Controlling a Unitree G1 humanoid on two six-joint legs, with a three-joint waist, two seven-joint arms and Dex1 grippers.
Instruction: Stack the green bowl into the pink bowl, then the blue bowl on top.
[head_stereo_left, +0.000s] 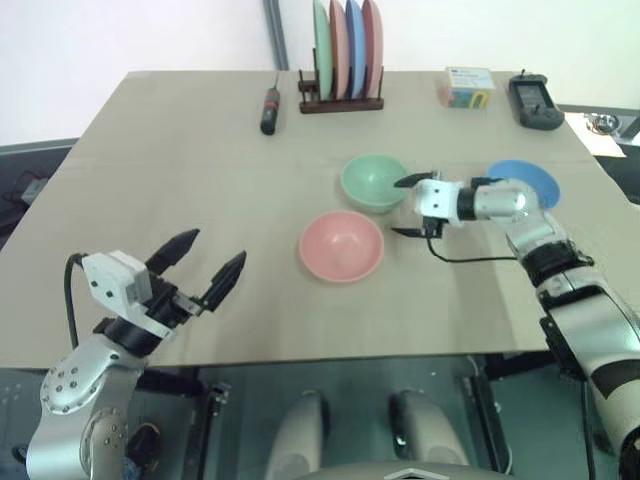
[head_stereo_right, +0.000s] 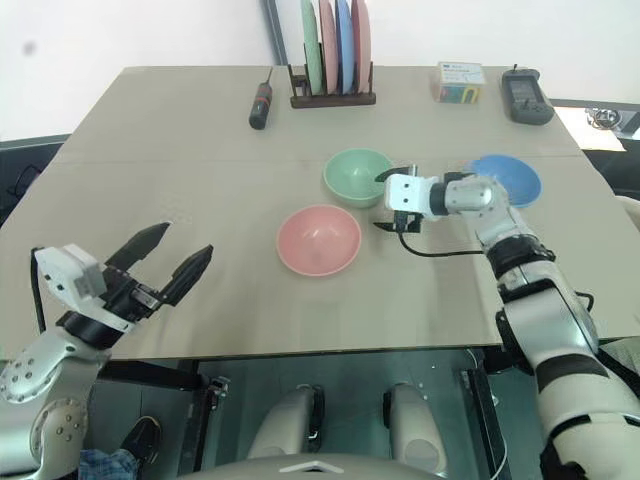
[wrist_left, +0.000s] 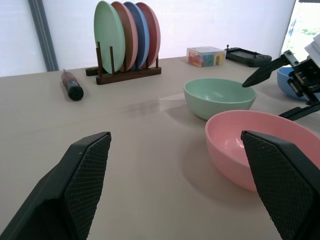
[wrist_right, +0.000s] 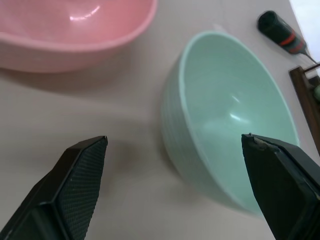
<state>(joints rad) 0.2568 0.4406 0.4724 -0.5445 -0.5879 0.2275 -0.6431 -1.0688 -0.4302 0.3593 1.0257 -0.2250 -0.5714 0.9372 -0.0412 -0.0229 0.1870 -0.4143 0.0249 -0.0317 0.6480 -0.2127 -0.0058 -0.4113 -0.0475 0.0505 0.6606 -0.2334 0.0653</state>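
I see my left gripper (head_stereo_left: 205, 262) hanging over the near left edge of the bench (head_stereo_left: 180, 180), its 2 fingers spread wide and holding nothing. There is lots of bare room in front of it. My right gripper (head_stereo_left: 412, 207) is out over the middle, also wide and holding nothing, with 1 fingertip over the right rim of the green bowl (head_stereo_left: 373, 182).

The 3 bowls sit apart, all the right way up. The pink bowl (head_stereo_left: 341, 245) is nearest me, the green bowl is just behind it to the right, and the blue bowl (head_stereo_left: 527, 182) is off to the right, partly hidden by my right arm.

The right wrist view shows the green bowl up close: smooth, pale and shiny inside (nothing in it). The head views show the far edge: a rack of plates (head_stereo_left: 343, 58), a screwdriver (head_stereo_left: 270, 108), a small box (head_stereo_left: 466, 86) and a black device (head_stereo_left: 534, 100).
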